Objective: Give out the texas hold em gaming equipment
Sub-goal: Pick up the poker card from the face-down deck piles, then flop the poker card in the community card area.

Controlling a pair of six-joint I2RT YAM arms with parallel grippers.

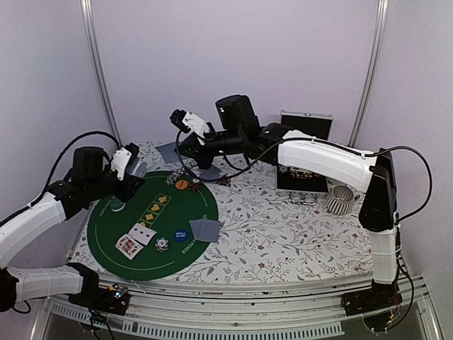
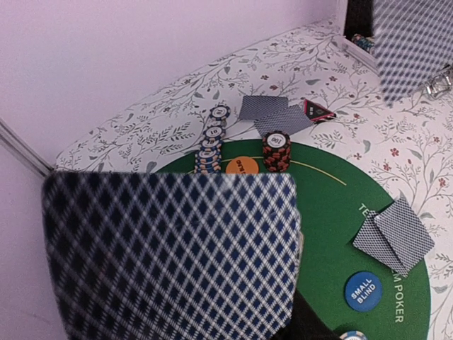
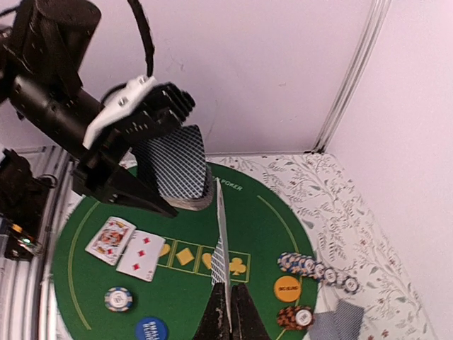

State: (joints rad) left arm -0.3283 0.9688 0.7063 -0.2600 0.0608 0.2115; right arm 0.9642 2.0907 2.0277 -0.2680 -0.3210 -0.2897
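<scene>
My left gripper (image 1: 133, 172) is shut on a deck of grey-blue-backed cards (image 2: 170, 255) above the far left of the green mat (image 1: 106, 241); the deck hides its fingers. My right gripper (image 3: 228, 315) is shut on one card (image 3: 222, 234), held edge-on over the mat beside the deck (image 3: 173, 166). Two face-up cards (image 1: 134, 239), a striped chip (image 1: 162, 244), a blue disc (image 1: 180, 234) and two face-down cards (image 1: 205, 229) lie at the mat's near side. An orange disc (image 2: 242, 166), a chip stack (image 2: 276, 150) and a chip row (image 2: 211, 142) sit at the far rim. Two more cards (image 2: 272, 113) and the triangular marker (image 2: 318, 110) lie beyond.
The open silver-and-black case (image 1: 304, 152) stands at the back right on the floral cloth, with a ribbed cup (image 1: 342, 200) just in front of it. White walls and frame poles close the back. The right arm reaches across the table's back half.
</scene>
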